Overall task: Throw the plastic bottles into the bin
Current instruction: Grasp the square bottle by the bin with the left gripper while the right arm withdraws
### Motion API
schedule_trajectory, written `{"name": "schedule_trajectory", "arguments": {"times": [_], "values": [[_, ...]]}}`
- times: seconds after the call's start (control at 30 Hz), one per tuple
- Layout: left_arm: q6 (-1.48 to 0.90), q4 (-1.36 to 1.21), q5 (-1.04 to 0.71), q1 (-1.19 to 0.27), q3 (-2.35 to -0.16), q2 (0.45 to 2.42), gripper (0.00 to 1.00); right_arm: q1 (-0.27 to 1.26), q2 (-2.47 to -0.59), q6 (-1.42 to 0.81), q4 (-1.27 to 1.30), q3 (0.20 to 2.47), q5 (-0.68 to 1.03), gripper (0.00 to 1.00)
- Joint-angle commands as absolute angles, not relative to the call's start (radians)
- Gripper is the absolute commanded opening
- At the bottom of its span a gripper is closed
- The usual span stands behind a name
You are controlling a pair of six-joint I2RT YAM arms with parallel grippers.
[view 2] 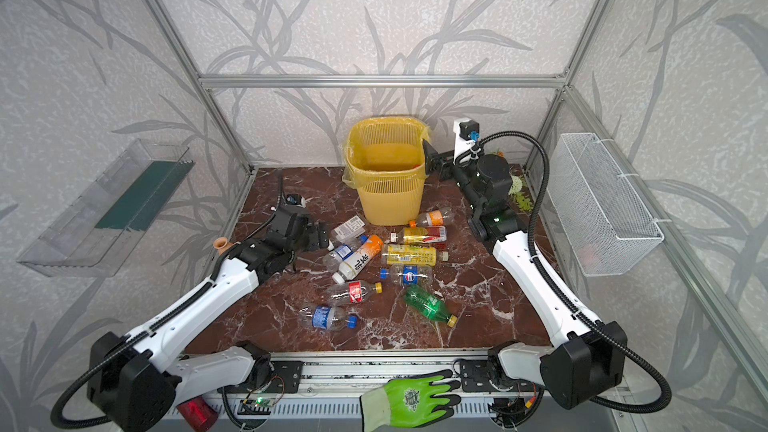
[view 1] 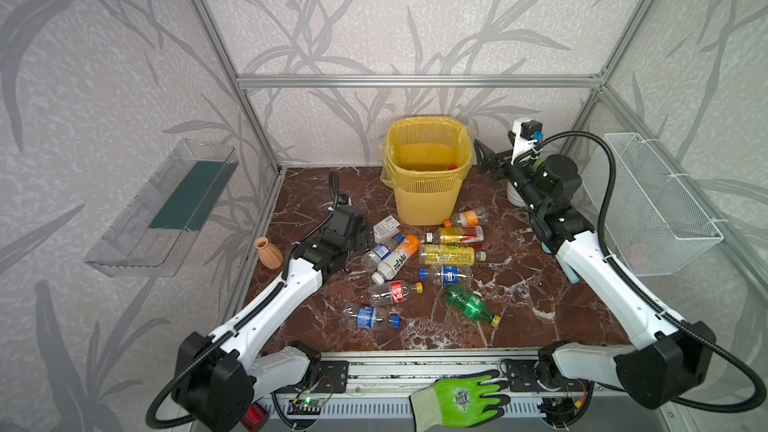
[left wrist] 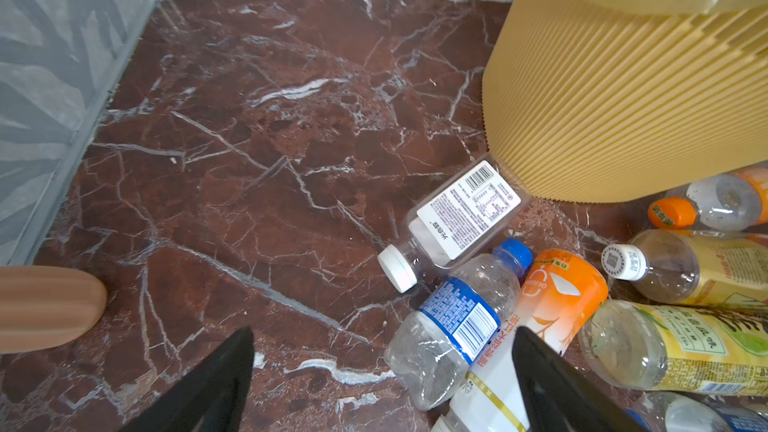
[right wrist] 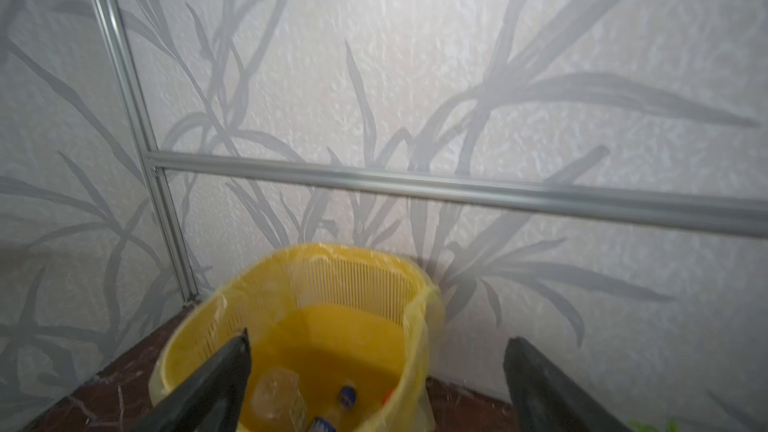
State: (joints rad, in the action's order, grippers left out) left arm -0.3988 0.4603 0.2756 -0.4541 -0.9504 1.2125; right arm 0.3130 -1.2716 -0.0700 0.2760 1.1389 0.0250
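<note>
The yellow slatted bin (view 1: 428, 197) (view 2: 388, 197) stands at the back middle of the marble floor. Inside it lie a clear bottle (right wrist: 276, 396) and a blue-capped one (right wrist: 347, 396). My right gripper (view 1: 482, 157) (right wrist: 378, 336) hangs open and empty beside the bin's right rim. Several plastic bottles lie in front of the bin: a white-labelled one (left wrist: 457, 218), a blue-labelled one (left wrist: 457, 326), an orange-and-white one (view 1: 397, 259), a yellow one (view 1: 449, 254) and a green one (view 1: 469, 305). My left gripper (view 1: 368, 234) (left wrist: 383, 332) is open, well above the pile's left edge, holding nothing.
A terracotta vase (view 1: 268, 252) (left wrist: 45, 309) stands by the left wall near my left arm. A white wire basket (view 1: 660, 205) hangs on the right wall and a clear tray (view 1: 166, 209) on the left wall. A green glove (view 1: 461, 398) lies on the front rail.
</note>
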Motion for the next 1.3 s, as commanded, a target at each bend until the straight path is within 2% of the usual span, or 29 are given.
{"name": "schedule_trajectory", "arguments": {"times": [0.0, 0.2, 0.47, 0.93, 1.27], "values": [[-0.328, 0.515, 0.213, -0.451, -1.022, 1.308, 0.96, 0.256, -1.207, -0.172, 0.219, 0.955, 0.007, 0.95], [-0.226, 0.591, 0.143, -0.448, -1.179, 1.527, 0.94, 0.183, -1.076, -0.249, 0.158, 0.71, -0.019, 0.95], [-0.154, 0.557, 0.086, -0.448, -1.289, 1.718, 0.94, 0.12, -0.979, -0.341, 0.177, 0.546, -0.024, 0.96], [-0.039, 0.535, 0.02, -0.404, -1.427, 1.939, 0.91, 0.103, -1.035, -0.331, 0.181, 0.576, 0.02, 0.97], [-0.005, 0.532, -0.006, -0.364, -1.445, 1.986, 0.91, 0.088, -1.03, -0.349, 0.175, 0.568, 0.014, 0.97]]}}
